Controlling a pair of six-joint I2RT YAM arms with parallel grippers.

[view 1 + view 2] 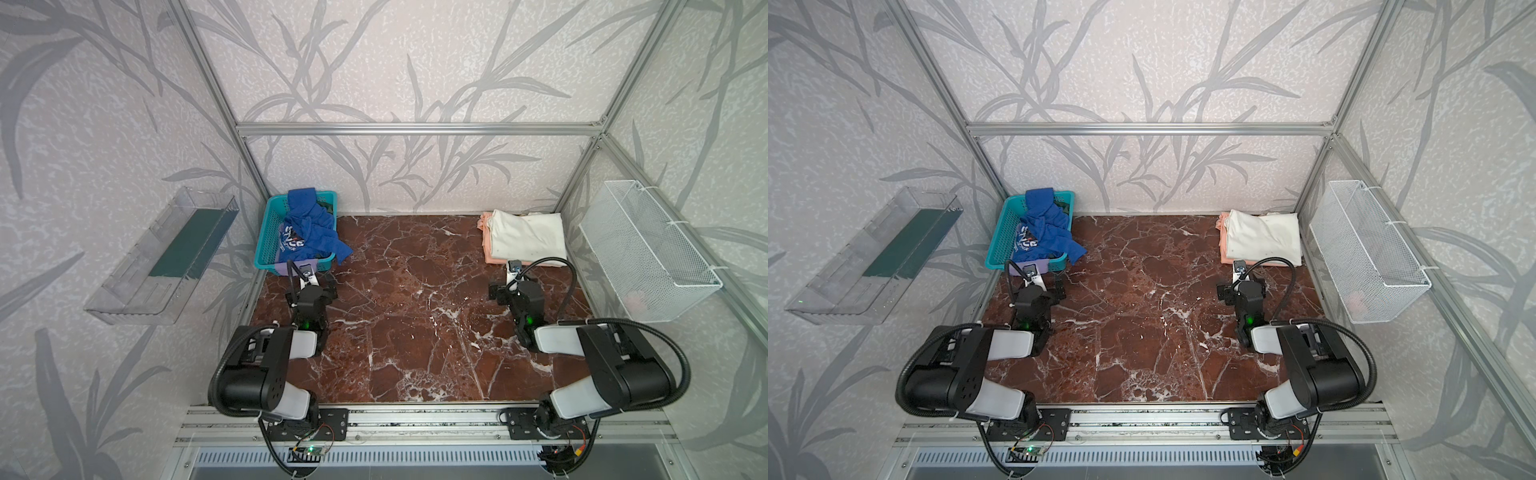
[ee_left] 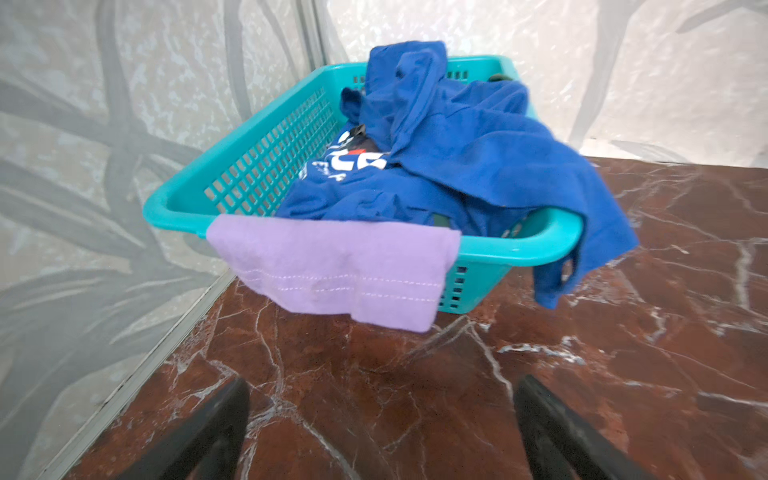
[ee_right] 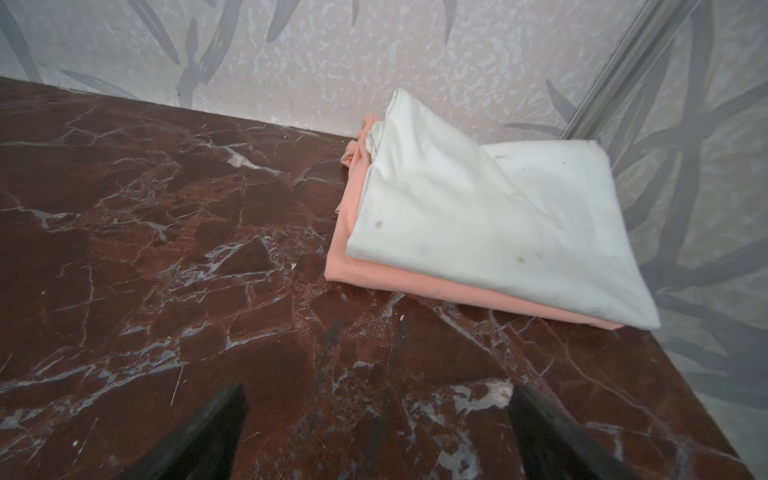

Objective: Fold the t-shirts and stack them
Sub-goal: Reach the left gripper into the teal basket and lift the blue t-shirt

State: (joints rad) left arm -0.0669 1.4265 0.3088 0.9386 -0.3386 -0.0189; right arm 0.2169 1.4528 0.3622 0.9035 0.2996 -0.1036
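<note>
Both grippers are released and hold nothing. The left gripper (image 2: 384,381) has its black, tapered fingers (image 2: 208,440) spread wide above the bare table (image 2: 665,332), a glossy red-brown slab veined in white like marble.

Straight ahead of those fingertips, with a strip of table between, sits the basket (image 2: 257,166). It is teal plastic and rectangular, its walls a grid of small slots under a smooth rolled rim. Nearest the fingers, the lavender tee (image 2: 332,266) hangs over the near rim as a flat flap of soft knit, with a double row of stitching along its hem.

Beyond it the blue tee (image 2: 478,158) lies crumpled in the basket, royal blue with a white print partly folded out of sight. One loose end spills over the rim corner toward the table's middle and hangs beside the basket wall. A scrap of the green tee (image 2: 500,77) shows at the far rim, most of it hidden.

The right gripper (image 3: 378,390) likewise has its dark fingers (image 3: 203,444) apart over bare table. Ahead of them and off toward the right wall, clear of the tips, a folded stack lies in the far corner. The white tee (image 3: 498,216) is on top, smooth cream cloth in a rough rectangle with a few small spots. It rests on the peach tee (image 3: 415,282), whose edges show beneath it.
</note>
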